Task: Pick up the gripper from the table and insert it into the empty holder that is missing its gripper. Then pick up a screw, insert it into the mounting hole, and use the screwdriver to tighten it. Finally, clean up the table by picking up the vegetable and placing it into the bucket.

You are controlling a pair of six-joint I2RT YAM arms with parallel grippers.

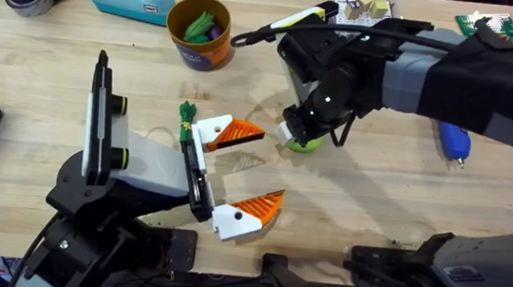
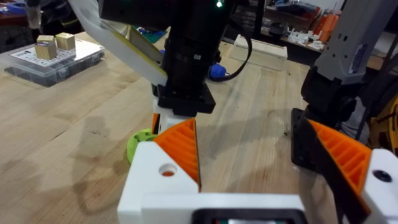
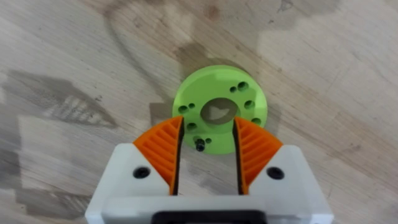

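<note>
Orange-padded, the right gripper (image 3: 206,151) is set narrowly around a green disc (image 3: 220,109) with a small screw (image 3: 200,147) at its rim; a slip could be caused. Nearby, the left gripper (image 1: 250,170) is spread wide, empty. Farther across the pale wood tabletop (image 1: 44,73), the screwdriver (image 1: 453,142) and bucket (image 1: 200,31) are seen.

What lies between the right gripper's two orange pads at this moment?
In the right wrist view, the open right gripper straddles the near edge of a green disc lying flat on the table; a small dark screw stands there.
</note>
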